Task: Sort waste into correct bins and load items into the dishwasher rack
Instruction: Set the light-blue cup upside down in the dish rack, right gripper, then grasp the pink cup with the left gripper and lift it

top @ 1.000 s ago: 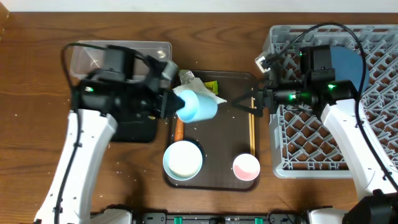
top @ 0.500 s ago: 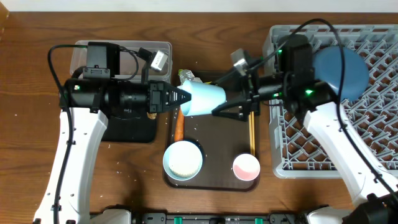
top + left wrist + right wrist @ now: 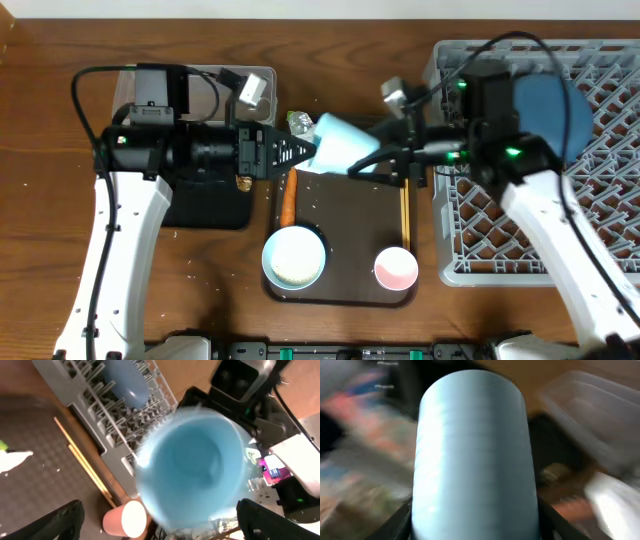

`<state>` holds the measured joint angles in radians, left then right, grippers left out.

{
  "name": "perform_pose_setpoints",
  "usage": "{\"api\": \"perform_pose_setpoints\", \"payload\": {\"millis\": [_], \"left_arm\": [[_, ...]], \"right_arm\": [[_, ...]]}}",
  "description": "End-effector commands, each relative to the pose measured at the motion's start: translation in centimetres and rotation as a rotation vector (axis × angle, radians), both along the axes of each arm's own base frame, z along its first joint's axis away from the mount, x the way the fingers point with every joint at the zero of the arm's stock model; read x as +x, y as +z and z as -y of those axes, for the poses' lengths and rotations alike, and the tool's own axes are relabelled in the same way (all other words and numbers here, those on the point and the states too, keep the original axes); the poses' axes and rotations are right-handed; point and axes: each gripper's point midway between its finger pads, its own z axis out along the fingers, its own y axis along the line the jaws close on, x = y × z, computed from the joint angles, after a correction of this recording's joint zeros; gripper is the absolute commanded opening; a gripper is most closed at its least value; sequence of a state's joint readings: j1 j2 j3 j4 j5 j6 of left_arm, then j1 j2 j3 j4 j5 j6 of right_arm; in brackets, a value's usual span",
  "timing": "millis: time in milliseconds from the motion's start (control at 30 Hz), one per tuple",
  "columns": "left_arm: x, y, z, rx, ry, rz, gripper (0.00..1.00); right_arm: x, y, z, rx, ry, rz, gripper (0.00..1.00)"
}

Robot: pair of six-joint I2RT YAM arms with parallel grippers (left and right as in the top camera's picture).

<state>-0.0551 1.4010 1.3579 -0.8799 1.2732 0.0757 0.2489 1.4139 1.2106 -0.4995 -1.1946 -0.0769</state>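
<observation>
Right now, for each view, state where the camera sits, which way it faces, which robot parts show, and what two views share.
Overhead: above the table, looking straight down; both arms, blue cup between left end effector and right end effector.
Left wrist: on the left arm, facing the cup's open mouth, rack beyond; own fingertips at bottom corners.
Right wrist: on the right arm, close on the cup's side; own fingers flank it.
Shared: both wrist views show the cup, from opposite sides.

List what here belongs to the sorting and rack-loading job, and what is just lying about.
Job: blue cup, pink cup, white bowl, chopsticks, carrot, foil ball, blue dish, rack, clear tub, black tray.
Lying about: brown serving tray, wooden table.
</observation>
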Motion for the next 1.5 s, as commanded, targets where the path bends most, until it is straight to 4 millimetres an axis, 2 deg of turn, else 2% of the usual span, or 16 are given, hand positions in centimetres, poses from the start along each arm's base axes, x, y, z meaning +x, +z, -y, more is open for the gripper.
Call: {"api": "perform_pose_setpoints", "payload": {"millis": [0,67,167,267,333,433,533,633,900,1067,1133,1233,1367,1467], "left_arm": [[0.0,0.4,0.2,-0.001,-0.003,0.013,0.98],[0.1,0.3,0.1,0.007,0.002,0.014,0.98],[0.2,0.1,0.1,0.016,0.008,0.015,0.98],[0.3,-0.1,0.0,0.028,0.016,0.015,0.98],[0.3,-0.1,0.0,0.027,0.015,0.014,0.98],[0.2,-0.1,0.0,0.029,0.016,0.008,0.98],[0.4,-0.7,-0.2,0.06,0.035,0.0,0.98],[0.4,-1.4,-0.5,0.094,0.054,-0.026,0.98],[0.0,-2.6,-1.0,0.148,0.077,-0.081,0.98],[-0.3,-2.8,-0.8,0.158,0.064,-0.078,0.98],[-0.4,-3.4,-0.5,0.199,0.06,-0.071,0.98],[-0.9,-5.3,0.1,0.328,0.057,-0.064,0.98],[-1.9,-8.2,1.2,0.564,0.03,-0.009,1.0],[-3.3,-10.2,2.7,0.729,-0.027,0.066,0.95]], "right_arm": [[3.3,-0.7,5.7,-0.21,-0.352,0.056,0.42],[3.8,-1.2,9.7,-0.313,-0.533,0.028,0.42],[3.9,-2.6,17.9,-0.497,-0.906,-0.081,0.47],[1.9,-4.5,27.2,-0.665,-1.341,-0.272,0.51],[-0.6,-5.7,32.1,-0.724,-1.567,-0.424,0.52],[-2.8,-7.4,36.7,-0.746,-1.714,-0.582,0.52],[-3.8,-8.9,39.2,-0.723,-1.796,-0.707,0.51],[-4.3,-10.6,41.0,-0.718,-1.827,-0.807,0.51],[-4.1,-15.2,41.6,-0.716,-1.739,-1.012,0.57],[-3.4,-16.5,40.6,-0.674,-1.673,-1.072,0.76],[-2.9,-16.3,40.0,-0.622,-1.647,-1.074,0.8],[-1.7,-14.8,39.3,-0.537,-1.614,-1.047,0.86],[0.4,-11.0,37.2,-0.431,-1.532,-0.903,0.86],[1.7,-8.1,35.4,-0.377,-1.496,-0.766,0.86]]}}
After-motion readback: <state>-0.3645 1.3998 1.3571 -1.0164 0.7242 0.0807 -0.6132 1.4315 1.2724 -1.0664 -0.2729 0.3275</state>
